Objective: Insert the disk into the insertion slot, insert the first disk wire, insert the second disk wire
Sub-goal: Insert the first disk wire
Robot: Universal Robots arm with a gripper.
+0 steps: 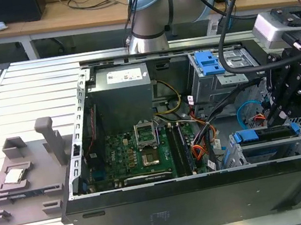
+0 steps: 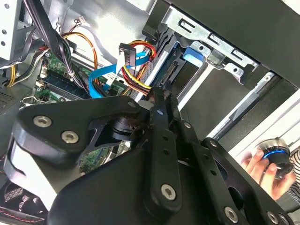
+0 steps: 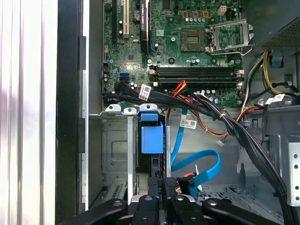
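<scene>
We find the disk [image 1: 261, 135] seated in the insertion slot [image 1: 236, 157], at the corner of the open computer case [image 1: 156, 218] towards the exterior view's lower right. Its blue carrier sits snug in the cage, so the connector end faces away from the motherboard [image 1: 140, 154], where the cables can reach it. The gripper [image 1: 274, 119] hangs just over that end, and we judge it is there for the cabling. We cannot tell whether it is clenched on a plug or released. In the second wrist view the orange-red wire bundle [image 2: 138, 70] runs right up to it. In the first wrist view the second disk wire [image 3: 206, 166] curls in a slack loop beside the cage, and we judge it not yet plugged in. Outside the case, a hand [image 2: 260, 165] rests on a round knob [image 2: 276, 157].
</scene>
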